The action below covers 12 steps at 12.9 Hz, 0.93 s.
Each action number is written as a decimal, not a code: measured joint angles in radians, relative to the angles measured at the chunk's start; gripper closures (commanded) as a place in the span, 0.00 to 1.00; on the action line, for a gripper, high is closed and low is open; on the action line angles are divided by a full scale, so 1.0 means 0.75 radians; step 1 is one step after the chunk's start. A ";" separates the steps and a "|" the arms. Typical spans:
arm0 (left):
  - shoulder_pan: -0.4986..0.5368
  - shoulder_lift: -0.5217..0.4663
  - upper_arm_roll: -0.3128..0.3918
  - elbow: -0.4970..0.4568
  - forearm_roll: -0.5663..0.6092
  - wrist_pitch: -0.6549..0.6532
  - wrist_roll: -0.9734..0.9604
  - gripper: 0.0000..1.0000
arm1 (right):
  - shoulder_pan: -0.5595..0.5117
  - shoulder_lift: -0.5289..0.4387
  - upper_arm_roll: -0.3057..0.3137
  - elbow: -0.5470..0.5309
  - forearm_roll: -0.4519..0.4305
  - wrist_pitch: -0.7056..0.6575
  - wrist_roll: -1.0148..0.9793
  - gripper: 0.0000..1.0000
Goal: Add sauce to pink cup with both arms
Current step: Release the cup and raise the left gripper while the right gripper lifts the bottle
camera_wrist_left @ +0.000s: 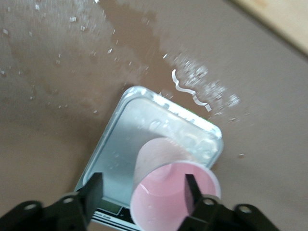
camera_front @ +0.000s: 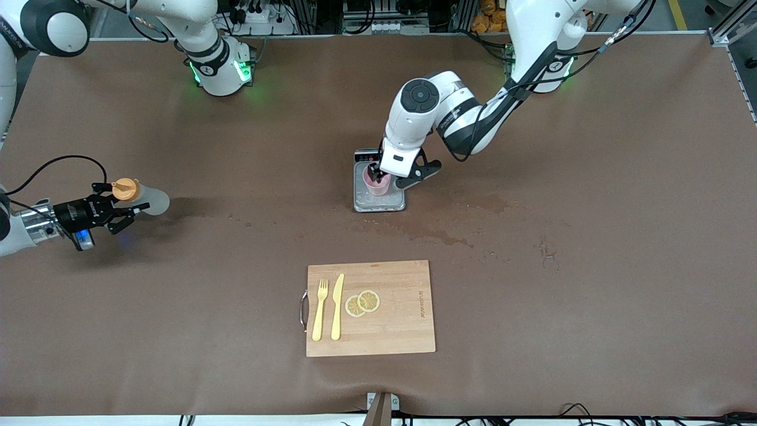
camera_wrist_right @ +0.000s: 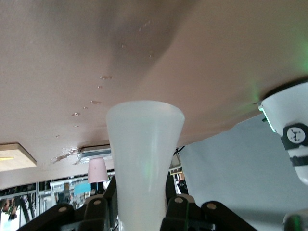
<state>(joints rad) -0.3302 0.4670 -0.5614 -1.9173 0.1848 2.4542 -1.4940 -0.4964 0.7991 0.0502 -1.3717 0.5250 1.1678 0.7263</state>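
Table (camera_front: 591,296), brown cover, stained with wet patches (camera_front: 449,236) between the scale and the cutting board. The left wrist view showed these as glistening droplets and a curled white scrap (camera_wrist_left: 190,94) just beside the tray; front view gave only dark marks.

Cutting board (camera_front: 402,331), pale wood with a metal handle, lay nearest the front camera. A line of printed writing ran along it, too small to read. On it: a yellow fork (camera_front: 320,309), a yellow knife (camera_front: 337,306), two overlapping lemon slices (camera_front: 362,303).

Scale (camera_front: 378,203), a silvery tray with a display strip, sat mid-table, farther from the camera than the board. Display unreadable in all views. The pink cup (camera_front: 377,186) stood on its tray. The left wrist view looked down into the cup (camera_wrist_left: 168,195); interior plain pink, no contents made out.

Left gripper (camera_front: 374,171) was at the cup's rim, fingers (camera_wrist_left: 191,190) spread apart, both just above the cup, not closed on it.

Sauce (camera_front: 142,198), translucent bottle with orange cap, was held lying sideways over the table toward the right arm's end, well apart from the cup. Right gripper (camera_front: 121,208) was clamped round it near the cap. The right wrist view showed the bottle's body (camera_wrist_right: 144,159) rising between the fingers and the cup (camera_wrist_right: 97,170) small in the distance.
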 measured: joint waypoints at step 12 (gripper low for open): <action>0.432 -0.347 0.008 0.304 0.007 -0.611 0.755 0.00 | 0.418 -0.311 0.004 0.010 -0.227 -0.037 0.600 0.59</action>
<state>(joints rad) -0.0063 0.2069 -0.5552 -1.6895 0.1899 1.9956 -0.9276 -0.1828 0.5656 0.0532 -1.3645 0.3545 1.1403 1.1764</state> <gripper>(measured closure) 0.000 0.590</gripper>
